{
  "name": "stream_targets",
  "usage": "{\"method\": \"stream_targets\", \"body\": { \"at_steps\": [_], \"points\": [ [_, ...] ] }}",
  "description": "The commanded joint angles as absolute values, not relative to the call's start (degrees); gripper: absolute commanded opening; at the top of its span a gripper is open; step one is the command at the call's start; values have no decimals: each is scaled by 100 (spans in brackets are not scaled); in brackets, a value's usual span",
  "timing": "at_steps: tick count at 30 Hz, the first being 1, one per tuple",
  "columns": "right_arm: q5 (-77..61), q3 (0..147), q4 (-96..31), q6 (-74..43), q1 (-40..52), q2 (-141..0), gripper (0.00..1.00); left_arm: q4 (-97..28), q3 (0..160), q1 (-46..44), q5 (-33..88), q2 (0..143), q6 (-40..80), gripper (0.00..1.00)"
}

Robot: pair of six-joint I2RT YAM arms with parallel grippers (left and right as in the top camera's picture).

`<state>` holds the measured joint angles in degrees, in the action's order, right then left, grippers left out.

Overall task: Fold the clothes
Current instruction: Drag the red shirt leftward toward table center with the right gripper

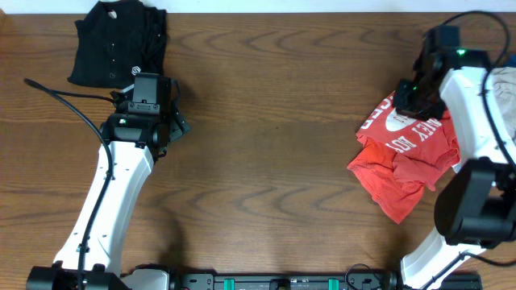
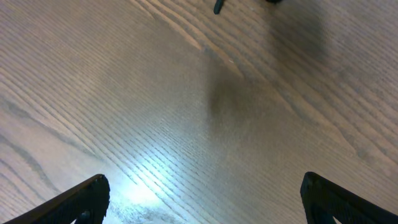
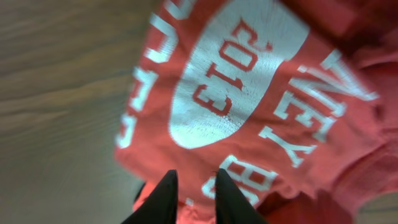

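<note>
**Pinching the red T-shirt's edge to start the fold**

The right gripper's (image 3: 198, 200) fingers (image 3: 163, 199) stand nearly together, with a sliver of red cloth in the narrow gap between them. It looks like a pinch on the hem of the red T-shirt (image 3: 249, 112), though the blur makes it hard to tell how much fabric is caught. Beyond the fingertips the white lettering spreads toward 1 o'clock in the wrist view.

From overhead, the shirt lies crumpled at about 3 o'clock on the table (image 1: 274, 161), and the right gripper sits over its upper edge. A pale piece (image 1: 506, 87) lies just past it at the table's edge.

The left gripper (image 2: 202, 200) is spread wide and holds nothing. Its fingertips (image 2: 87, 196) frame bare wood, and it hangs at about 9 o'clock, well apart from the T-shirt. The black shirt (image 1: 117, 40) lies neatly folded at about 10 o'clock, just beyond it.

The step in hand appears to be the first one: getting hold of the T-shirt so it can be spread flat before any fold. Judged from the heap, none of its folding is done. The next move probably calls for dragging the pinched edge toward 9 o'clock onto open wood, with a grip firm enough that the cloth does not slip out. The left arm would need to cross over and take a second corner.
</note>
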<state>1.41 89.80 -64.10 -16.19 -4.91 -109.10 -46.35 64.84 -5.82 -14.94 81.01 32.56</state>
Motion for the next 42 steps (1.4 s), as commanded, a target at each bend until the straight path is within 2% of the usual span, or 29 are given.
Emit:
{"method": "stream_targets", "body": {
  "at_steps": [1,9,18,28,34,42],
  "points": [
    [716,8593,-6285,-2224,-504,-11034,16,-4687,6396,-563,-1498,8138,3177,98],
    [941,7885,-5518,-2377,-513,-11076,14,-4685,6396,-563,-1500,8138,3177,98],
    [82,7107,-4488,-2200,-377,-11089,11,-4674,6396,-563,-1498,8138,3177,98],
    [-569,6921,-4084,-2003,276,-11738,9,-4668,6396,-565,-1498,8138,3177,98],
    [-1197,6921,-3951,-1767,827,-11775,12,-4668,6396,-563,-1498,8138,3179,98],
    [-2029,6921,-4099,-493,1601,-11778,13,-4668,6396,-565,-1498,8138,3179,98]
  ]
}}
